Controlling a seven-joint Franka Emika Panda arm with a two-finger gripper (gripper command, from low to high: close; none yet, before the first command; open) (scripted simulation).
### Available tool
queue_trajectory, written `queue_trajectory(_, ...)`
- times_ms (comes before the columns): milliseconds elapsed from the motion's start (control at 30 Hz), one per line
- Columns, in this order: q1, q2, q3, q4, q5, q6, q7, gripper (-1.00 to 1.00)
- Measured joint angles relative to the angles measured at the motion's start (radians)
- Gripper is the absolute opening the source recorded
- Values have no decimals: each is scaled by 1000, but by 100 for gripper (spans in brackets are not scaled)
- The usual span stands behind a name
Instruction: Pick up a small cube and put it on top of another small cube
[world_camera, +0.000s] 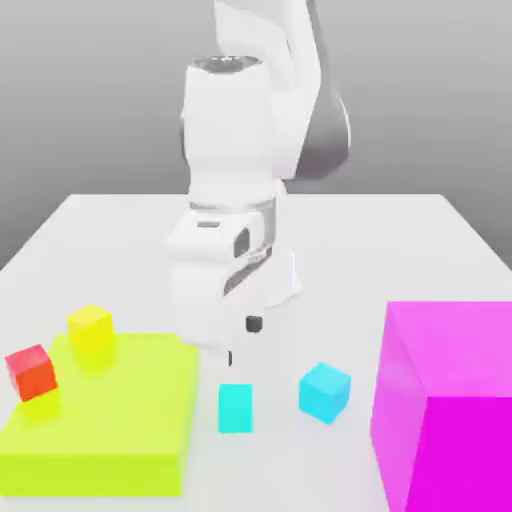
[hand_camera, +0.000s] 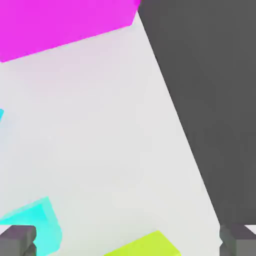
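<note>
— Where was your pincer at that moment?

— My gripper (world_camera: 240, 340) hung low over the white table (world_camera: 400, 240), pointing down, its two fingers (hand_camera: 17, 240) spread as wide as they go, with nothing between them. Seen from my hand, one dark fingertip stood at each side, well apart.

— And the small turquoise cube?

— The turquoise cube (world_camera: 236, 408) sat on the table just in front of and below my fingers, apart from them. In the hand view a turquoise cube showed right beside one fingertip.

— What lay around it?

— A bluer cyan cube (world_camera: 324, 391) stood just beside it, toward the exterior view's right, and past that rose the big magenta block (world_camera: 445, 400). On the other side lay a flat lime-green slab (world_camera: 110, 420), its edge near the turquoise cube.

— And the red cube?

— The small red cube (world_camera: 31, 371) rested at the slab's far left edge, with a small yellow cube (world_camera: 90, 332) near it on the slab's back corner.
</note>
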Motion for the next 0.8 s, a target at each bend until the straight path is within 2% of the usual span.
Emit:
queue_trajectory(167, 18, 109, -18, -74, 51, 75, -253, 0)
queue_trajectory(233, 7, 171, 7, -80, 114, 120, -339, 0)
queue_trajectory(367, -124, 315, 186, -53, 305, 227, -492, 0)
queue_trajectory(433, -232, 385, 308, -38, 363, 284, -537, 0)
queue_trajectory(467, -273, 409, 350, -33, 370, 303, -544, -100)
queue_trajectory(667, -292, 421, 371, -30, 378, 312, -551, -100)
queue_trajectory(733, -245, 386, 317, -38, 350, 283, -528, -100)
queue_trajectory(800, -174, 323, 229, -53, 276, 234, -473, -100)
